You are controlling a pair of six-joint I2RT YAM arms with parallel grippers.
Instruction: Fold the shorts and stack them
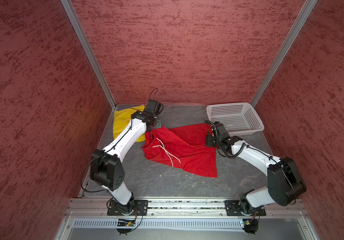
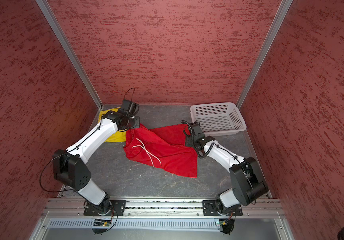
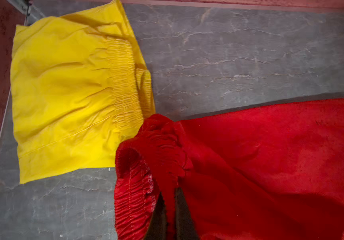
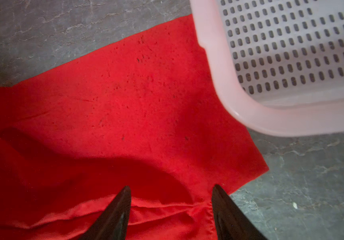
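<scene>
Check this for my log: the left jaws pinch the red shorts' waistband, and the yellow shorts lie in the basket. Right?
No: the yellow shorts lie on the table, far from the basket, as both top views show. The rest holds.

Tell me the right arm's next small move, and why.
Probably close the right gripper on the hem of the red shorts: its jaws stand open astride that edge, while the left gripper is shut on the waistband. Both ends held, the cloth could be spread.

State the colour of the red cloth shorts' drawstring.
White; the thin cord drawstring shows best in a top view.
</scene>
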